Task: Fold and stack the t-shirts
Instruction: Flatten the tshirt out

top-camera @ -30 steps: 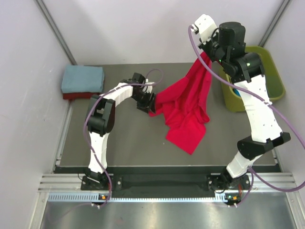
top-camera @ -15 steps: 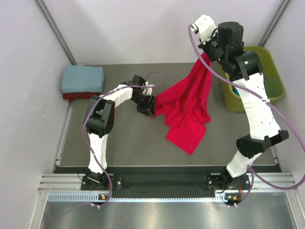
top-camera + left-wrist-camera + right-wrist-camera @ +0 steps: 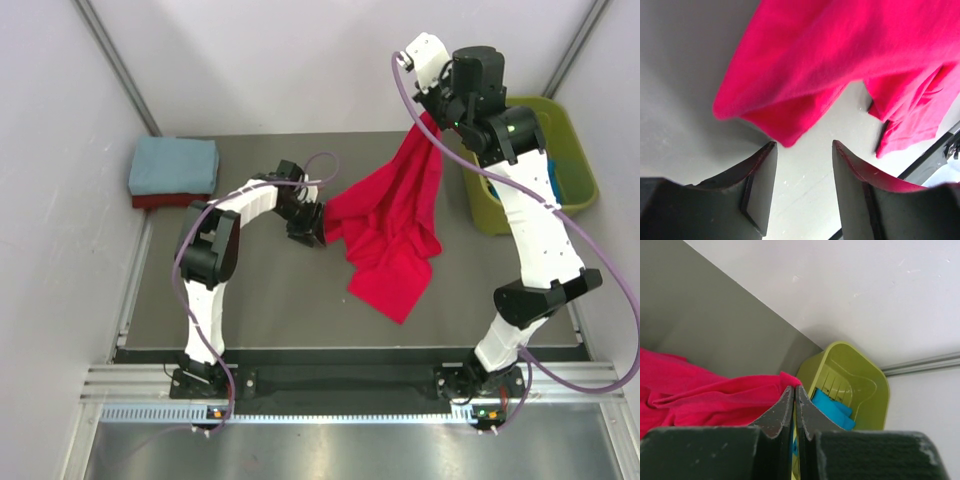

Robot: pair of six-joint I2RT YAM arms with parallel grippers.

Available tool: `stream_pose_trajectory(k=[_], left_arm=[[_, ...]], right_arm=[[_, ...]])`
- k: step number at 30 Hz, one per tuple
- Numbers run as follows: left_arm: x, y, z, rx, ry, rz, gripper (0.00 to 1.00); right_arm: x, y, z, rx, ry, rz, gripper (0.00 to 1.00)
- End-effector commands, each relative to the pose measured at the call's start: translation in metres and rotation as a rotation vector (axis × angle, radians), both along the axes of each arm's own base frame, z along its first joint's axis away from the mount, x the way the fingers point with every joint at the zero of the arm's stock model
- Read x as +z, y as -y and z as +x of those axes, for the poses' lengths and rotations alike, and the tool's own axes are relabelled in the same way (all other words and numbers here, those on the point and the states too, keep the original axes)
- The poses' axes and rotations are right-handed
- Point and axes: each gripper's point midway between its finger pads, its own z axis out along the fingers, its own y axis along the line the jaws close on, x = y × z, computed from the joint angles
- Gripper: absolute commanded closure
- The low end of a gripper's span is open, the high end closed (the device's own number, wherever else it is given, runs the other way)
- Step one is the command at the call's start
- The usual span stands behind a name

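Observation:
The bright red t-shirt (image 3: 392, 215) hangs from my right gripper (image 3: 432, 118), raised high at the back, and its lower part drapes onto the table. The right wrist view shows that gripper (image 3: 794, 388) shut on a pinch of the red t-shirt (image 3: 705, 395). My left gripper (image 3: 316, 230) sits low at the shirt's left corner. In the left wrist view it (image 3: 804, 146) stands open, and the red corner (image 3: 782, 127) lies just beyond the fingertips, not between them. A dusty blue-grey t-shirt (image 3: 174, 165) lies folded on a dark red t-shirt (image 3: 160, 201) at the back left.
An olive-green tub (image 3: 572, 150) stands at the back right with a bright blue t-shirt (image 3: 832, 407) inside. Grey walls close in on the table at the left, back and right. A metal rail runs along the near edge.
My left gripper has crept slightly toward the front beside the red shirt's corner and its jaws have narrowed a little. The right gripper still holds the shirt up, almost unmoved.

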Motion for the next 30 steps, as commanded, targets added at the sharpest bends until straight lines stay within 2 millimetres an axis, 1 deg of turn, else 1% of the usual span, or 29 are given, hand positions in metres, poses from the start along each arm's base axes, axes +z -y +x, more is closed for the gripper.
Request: stream_pose_trajectory(k=[1, 2, 3, 6, 9, 11, 12, 14, 15, 17, 19, 20, 22, 23, 24, 25, 26, 27, 28, 29, 30], left_arm=[[0.005, 0.009, 0.016, -0.006, 0.036, -0.035, 0.47], [0.005, 0.010, 0.017, -0.005, 0.039, -0.037, 0.48], [0.005, 0.010, 0.018, -0.005, 0.039, -0.037, 0.52], [0.003, 0.009, 0.020, -0.005, 0.042, -0.029, 0.52], [0.004, 0.008, 0.020, -0.006, 0.048, -0.026, 0.55], [0.005, 0.008, 0.018, -0.013, 0.047, -0.025, 0.64], [0.005, 0.006, 0.017, -0.012, 0.047, -0.023, 0.65], [0.007, 0.004, 0.016, -0.010, 0.049, -0.023, 0.79], [0.011, 0.005, 0.015, -0.011, 0.055, -0.027, 0.82], [0.014, 0.001, 0.013, -0.010, 0.060, -0.024, 0.98], [0.020, -0.003, 0.014, -0.008, 0.074, -0.024, 1.00], [0.020, -0.005, 0.013, -0.005, 0.070, -0.020, 1.00], [0.029, -0.013, 0.011, -0.003, 0.067, -0.015, 1.00], [0.037, -0.015, 0.014, -0.009, 0.078, -0.019, 1.00], [0.047, -0.020, 0.014, -0.016, 0.097, -0.021, 1.00], [0.053, -0.034, 0.013, -0.021, 0.095, 0.012, 1.00], [0.068, -0.042, 0.023, -0.036, 0.147, 0.031, 1.00], [0.079, -0.054, 0.026, -0.045, 0.171, 0.062, 1.00], [0.088, -0.064, 0.030, -0.094, 0.220, 0.106, 1.00], [0.105, -0.079, 0.039, -0.099, 0.273, 0.195, 1.00], [0.122, -0.087, 0.045, -0.109, 0.336, 0.229, 1.00]], right_arm=[[0.023, 0.007, 0.000, -0.021, 0.063, 0.042, 1.00], [0.023, 0.007, 0.000, -0.022, 0.063, 0.041, 1.00], [0.023, 0.006, 0.000, -0.021, 0.063, 0.041, 1.00], [0.022, 0.007, 0.002, -0.027, 0.064, 0.042, 1.00], [0.020, 0.005, 0.004, -0.023, 0.059, 0.041, 1.00], [0.019, 0.005, 0.005, -0.025, 0.057, 0.041, 1.00], [0.019, 0.005, 0.007, -0.025, 0.057, 0.041, 1.00], [0.019, 0.005, 0.008, -0.027, 0.057, 0.043, 1.00], [0.018, 0.005, 0.010, -0.031, 0.056, 0.041, 1.00], [0.018, 0.008, 0.011, -0.042, 0.056, 0.051, 1.00], [0.019, 0.011, 0.015, -0.056, 0.061, 0.062, 1.00], [0.020, 0.013, 0.016, -0.065, 0.063, 0.068, 1.00], [0.025, 0.017, 0.020, -0.086, 0.082, 0.076, 1.00], [0.027, 0.025, 0.022, -0.115, 0.093, 0.073, 1.00], [0.033, 0.028, 0.023, -0.128, 0.113, 0.079, 1.00], [0.037, 0.034, 0.023, -0.151, 0.126, 0.081, 1.00], [0.041, 0.038, 0.023, -0.165, 0.139, 0.085, 1.00], [0.047, 0.047, 0.022, -0.188, 0.158, 0.094, 1.00], [0.050, 0.052, 0.021, -0.203, 0.168, 0.100, 1.00], [0.052, 0.059, 0.020, -0.225, 0.173, 0.115, 1.00], [0.056, 0.064, 0.017, -0.237, 0.181, 0.125, 1.00]])
